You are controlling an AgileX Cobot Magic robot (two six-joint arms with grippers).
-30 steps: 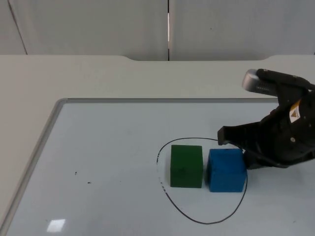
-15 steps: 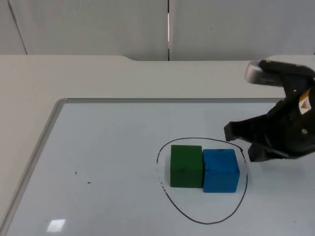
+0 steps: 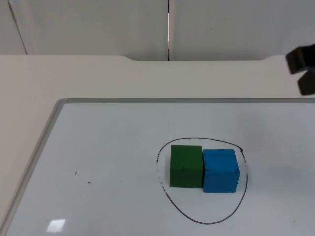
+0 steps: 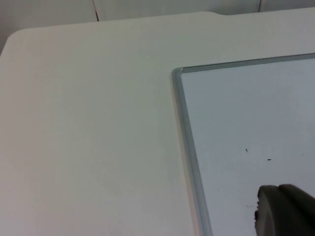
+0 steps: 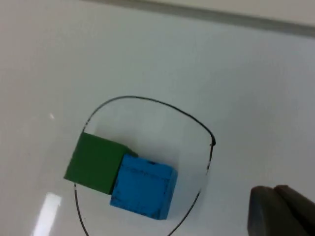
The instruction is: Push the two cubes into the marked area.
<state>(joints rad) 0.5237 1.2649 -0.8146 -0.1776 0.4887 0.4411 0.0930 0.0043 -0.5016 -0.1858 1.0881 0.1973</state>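
Well below-left of the right tool [image 3: 304, 73], the green block [image 3: 186, 165] & blue block [image 3: 220, 170] sit touching, both inside the hand-drawn black outline [image 3: 244, 184] on the whiteboard tabletop [image 3: 98, 147]. Right tool holds nothing; opening can't tell. Left tool [image 4: 285, 211] waits by the board's edge, opening can't tell. Push step looks done; next: just park the 2 arms.

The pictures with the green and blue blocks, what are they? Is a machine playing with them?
It's a robot with two arms, filmed by three cameras: one above the table, one on each wrist. A green cube and a blue cube sit touching, side by side, inside a black drawn loop on a whiteboard. The robot's job is pushing both cubes inside it. The right gripper is up at the table's far right edge. The left gripper waits over the board's other side. Neither holds anything.
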